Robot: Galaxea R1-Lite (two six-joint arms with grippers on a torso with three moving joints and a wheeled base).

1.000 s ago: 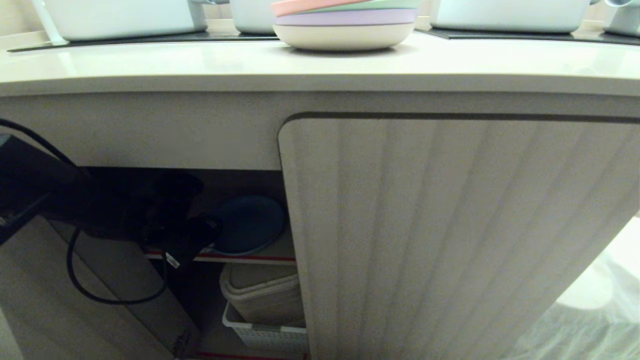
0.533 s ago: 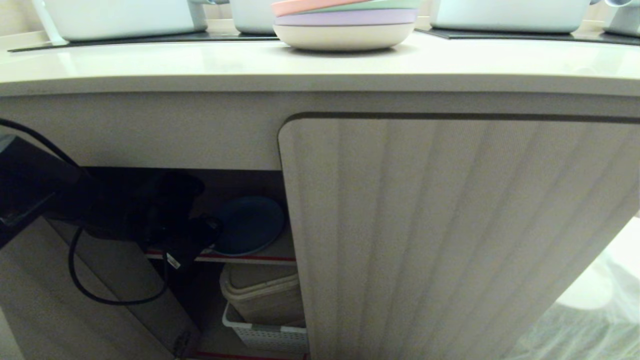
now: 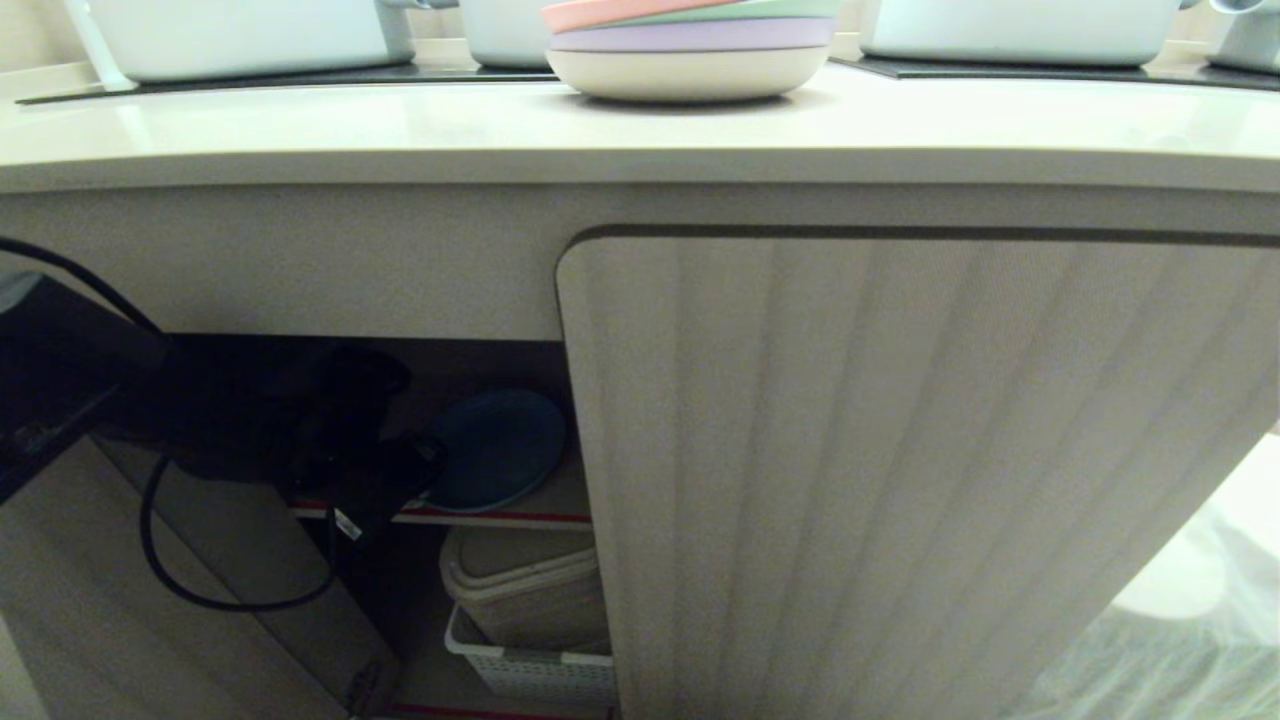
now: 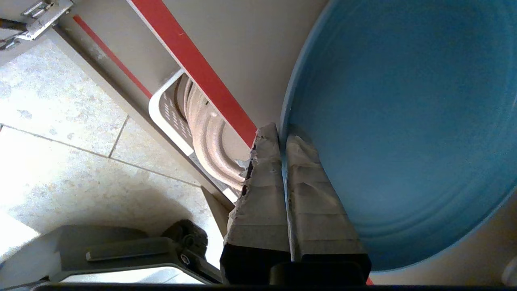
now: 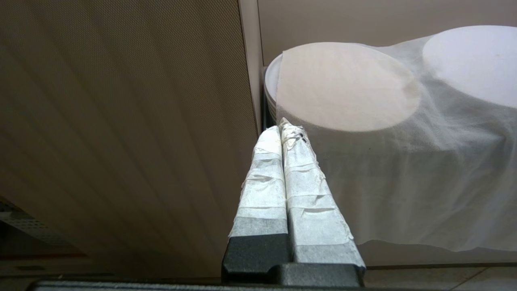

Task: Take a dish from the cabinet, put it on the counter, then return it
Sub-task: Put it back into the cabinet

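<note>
Left arm reaches in low from the left, its left gripper (image 4: 282, 135) pinched tight with both taped fingers (image 4: 262, 190) together. Right gripper (image 5: 282, 127) is closed too, just parked.

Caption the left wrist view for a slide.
Left gripper shut on the blue dish's rim at the red-taped cabinet shelf.

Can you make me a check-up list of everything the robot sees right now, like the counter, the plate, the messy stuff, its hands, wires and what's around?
Surface: the counter holds a stack of pastel plates and white tubs at the back.
Job's things: the blue plate sits on the red-edged shelf inside the open cabinet.
Clutter: a beige bin in a white basket below the shelf.
Grippers: left gripper shut on the plate's rim; right gripper shut, empty, beside the closed door.
Cables: a black cable loops under the left arm.
Surroundings: tiled floor; white cloth-covered shapes.
</note>
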